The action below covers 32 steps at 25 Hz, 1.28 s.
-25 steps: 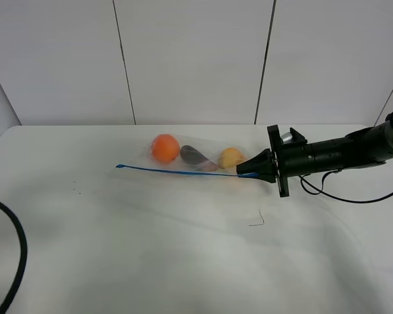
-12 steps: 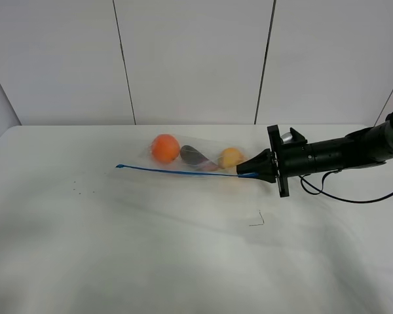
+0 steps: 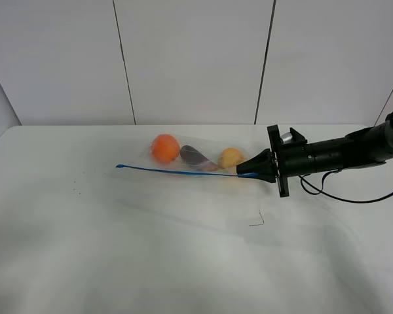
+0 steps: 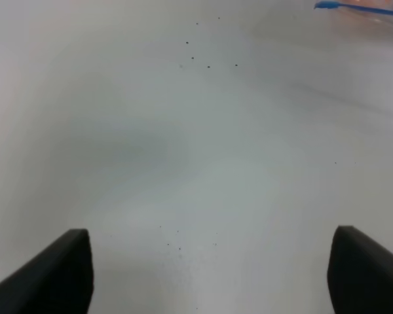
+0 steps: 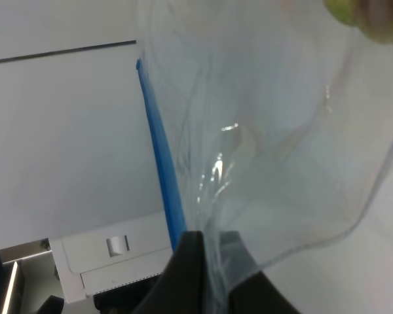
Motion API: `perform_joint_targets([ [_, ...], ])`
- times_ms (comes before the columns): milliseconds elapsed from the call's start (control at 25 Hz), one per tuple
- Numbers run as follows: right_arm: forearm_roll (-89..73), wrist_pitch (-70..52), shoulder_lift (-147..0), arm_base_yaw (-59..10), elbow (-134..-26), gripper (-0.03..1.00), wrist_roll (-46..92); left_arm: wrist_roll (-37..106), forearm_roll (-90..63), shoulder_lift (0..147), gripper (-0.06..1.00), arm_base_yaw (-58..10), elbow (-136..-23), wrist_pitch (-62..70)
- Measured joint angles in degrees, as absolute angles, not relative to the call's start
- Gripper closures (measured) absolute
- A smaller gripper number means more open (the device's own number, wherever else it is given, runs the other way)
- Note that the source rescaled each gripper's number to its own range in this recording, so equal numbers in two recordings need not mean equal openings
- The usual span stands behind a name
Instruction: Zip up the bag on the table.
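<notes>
A wide white table (image 3: pixel 150 248) fills the room in front of a pale panelled wall (image 3: pixel 190 59). Toward the far side of the table, a little right of the middle, lies the bag (image 3: pixel 193 160) — clear, crinkly plastic with a blue zip strip (image 3: pixel 177 171) running along its near edge from left to right. Through the plastic show an orange (image 3: pixel 165 148) at the left end, a dark purple eggplant (image 3: pixel 194 156) in the middle and a yellow fruit (image 3: pixel 231 157) at the right.

The right arm (image 3: pixel 340 154) reaches in from the right side, stretched out low and nearly level over the table. Its right gripper (image 3: pixel 250 171) is pinched closed on the right end of the bag at the zip strip; the wrist view shows the two dark fingers (image 5: pixel 187 271) pressed together with the clear plastic and the blue strip caught between them. A black cable (image 3: pixel 344 196) loops beneath that arm.

The left gripper (image 4: pixel 209 275) is outside the overhead view. Its own camera shows two dark fingertips (image 4: pixel 52 271) set wide apart over bare tabletop, holding nothing — the left tip of the blue strip lies well away from it. A few dark specks (image 3: pixel 78 191) dot the table on the left, and a small thin dark mark (image 3: pixel 257 220) lies nearer the front, right of centre.
</notes>
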<state>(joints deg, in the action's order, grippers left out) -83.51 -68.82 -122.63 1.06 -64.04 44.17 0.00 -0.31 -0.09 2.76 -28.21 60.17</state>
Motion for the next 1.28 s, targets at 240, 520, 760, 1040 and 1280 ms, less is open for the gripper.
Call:
perform_joint_targets([
  [240, -83.5, -68.8, -122.6, 1.1, -64.0, 0.96, 44.2, 0.0, -0.3, -0.1, -0.05, 2.8, -28.2, 60.2],
  [520, -83.0, -68.8, -122.4, 1.1, -64.0, 0.49, 44.2, 0.0, -0.4, -0.1, -0.05, 2.8, -28.2, 60.2],
  [760, -75.7, -68.6, -119.5, 1.1, -66.6, 0.03, 42.1, 0.0, -0.5, -0.1, -0.05, 2.8, -28.2, 60.2],
  [1040, -42.9, -65.3, -113.9, 1.1, -81.9, 0.00, 21.7, 0.6, -1.0, -0.1, -0.05, 2.8, -28.2, 60.2],
  [1280, -13.3, -67.3, -110.2, 1.1, -88.3, 0.00, 7.7, 0.8, -1.1, -0.1, -0.05, 2.8, -28.2, 60.2],
])
